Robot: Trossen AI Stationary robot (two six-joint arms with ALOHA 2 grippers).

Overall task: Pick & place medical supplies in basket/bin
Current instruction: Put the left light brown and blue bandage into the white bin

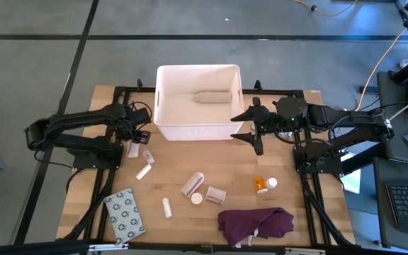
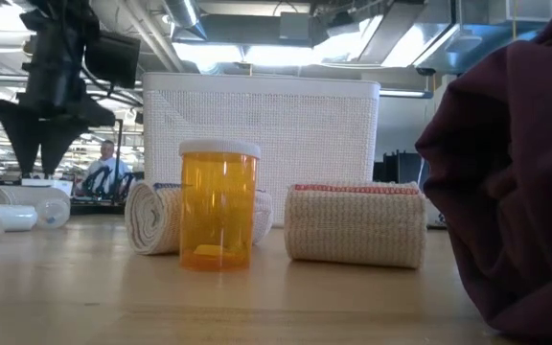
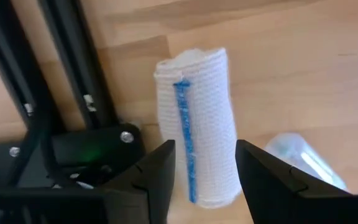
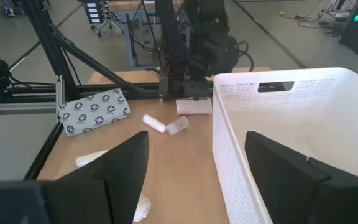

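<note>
The bin (image 1: 197, 103) is standing at the far middle of the table (image 1: 168, 184), with one roll already lying inside it. The left arm is reaching in from the left edge, and the left gripper (image 1: 134, 138) is hanging just left of the bin's near-left corner, directly over a white roll (image 3: 199, 124) with a blue stripe. In the left wrist view the fingers are standing apart with the roll lying between them, its long axis running along the gap and not across it, so the jaws are straddling its narrow width; they are not visibly pressing on it yet. This arm is plainly the nearer one to that roll. The right gripper (image 1: 253, 126) is waiting open at the bin's right wall, holding nothing. The other supplies are lying nearer: a packet (image 1: 125, 211) at near left, the pill bottle (image 1: 263, 184) at right.
</note>
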